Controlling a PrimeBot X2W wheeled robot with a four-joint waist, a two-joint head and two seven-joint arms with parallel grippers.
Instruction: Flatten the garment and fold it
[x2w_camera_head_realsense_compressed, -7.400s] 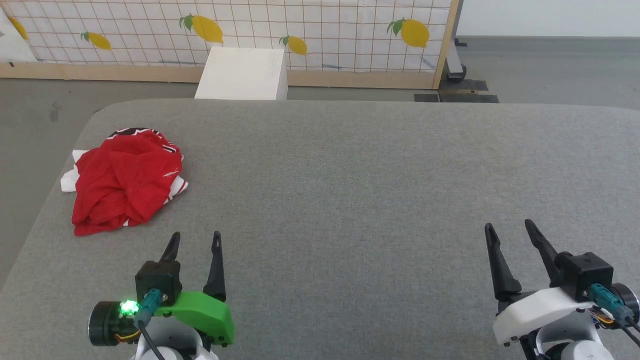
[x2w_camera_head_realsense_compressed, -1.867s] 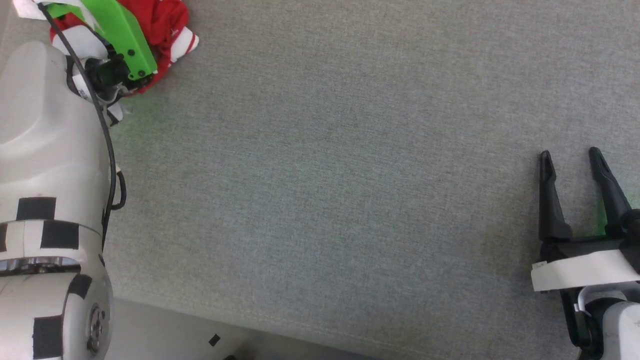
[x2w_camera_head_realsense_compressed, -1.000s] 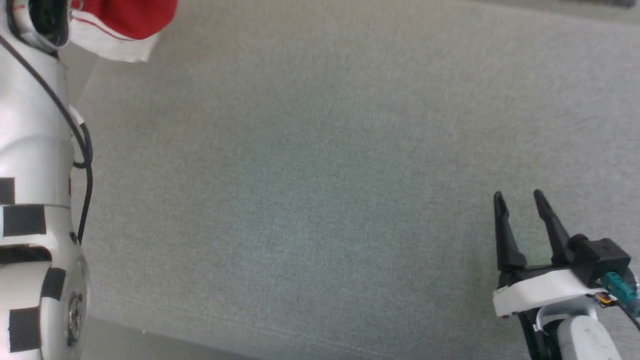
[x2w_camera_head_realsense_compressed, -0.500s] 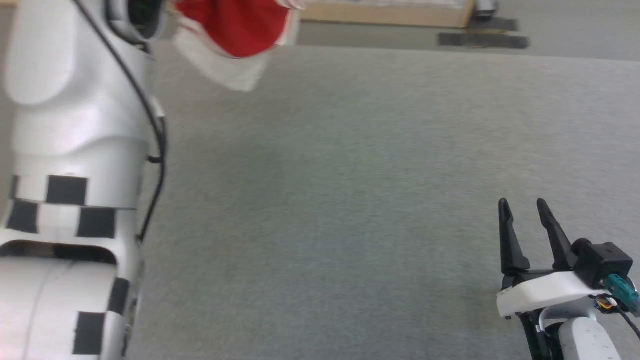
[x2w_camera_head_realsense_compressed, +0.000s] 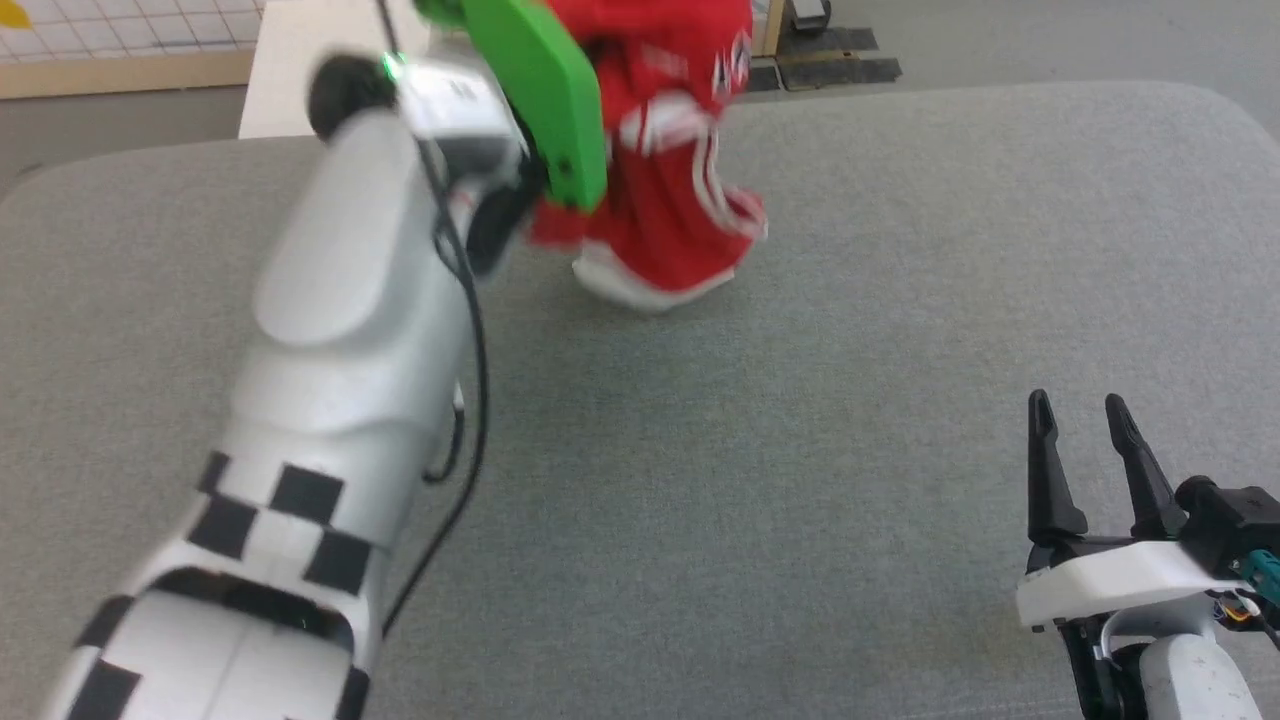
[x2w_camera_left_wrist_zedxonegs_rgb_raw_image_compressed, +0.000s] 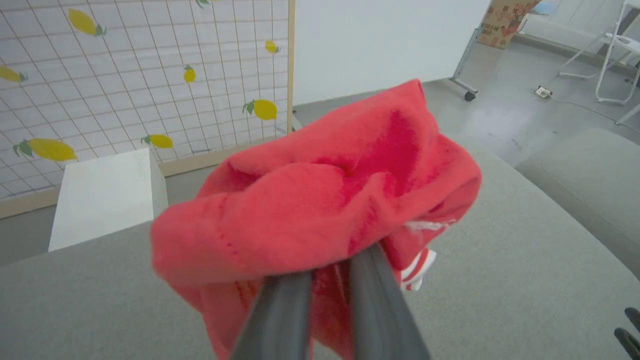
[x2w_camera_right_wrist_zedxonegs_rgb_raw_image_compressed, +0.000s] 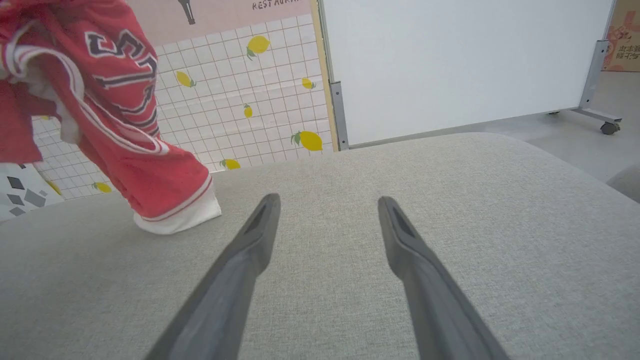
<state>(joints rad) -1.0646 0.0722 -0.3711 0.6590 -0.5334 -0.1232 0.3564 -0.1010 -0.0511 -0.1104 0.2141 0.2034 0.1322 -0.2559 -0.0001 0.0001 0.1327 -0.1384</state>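
Observation:
The garment (x2w_camera_head_realsense_compressed: 670, 190), red with white trim and dark lettering, hangs bunched from my left gripper (x2w_camera_left_wrist_zedxonegs_rgb_raw_image_compressed: 327, 265), which is shut on a fold of it. In the left wrist view the cloth (x2w_camera_left_wrist_zedxonegs_rgb_raw_image_compressed: 320, 210) drapes over both fingertips. Its white hem (x2w_camera_right_wrist_zedxonegs_rgb_raw_image_compressed: 180, 217) rests on the grey padded table (x2w_camera_head_realsense_compressed: 800, 400), left of centre and towards the far side. The green housing (x2w_camera_head_realsense_compressed: 545, 100) of the left gripper sits above and left of the cloth. My right gripper (x2w_camera_head_realsense_compressed: 1078, 405) stands open and empty near the table's front right, well apart from the garment (x2w_camera_right_wrist_zedxonegs_rgb_raw_image_compressed: 125, 135).
A white box (x2w_camera_head_realsense_compressed: 320, 60) stands on the floor just beyond the table's far edge. Behind it is a lemon-print panel (x2w_camera_left_wrist_zedxonegs_rgb_raw_image_compressed: 125, 75), and a wheeled whiteboard (x2w_camera_right_wrist_zedxonegs_rgb_raw_image_compressed: 450, 65) stands to its right. Another grey cushion (x2w_camera_left_wrist_zedxonegs_rgb_raw_image_compressed: 590, 170) lies off the table's right side.
The head camera has swung. My left arm has carried the garment towards the table's middle, and its hem now touches the surface. The right gripper has stayed open but shifted a little.

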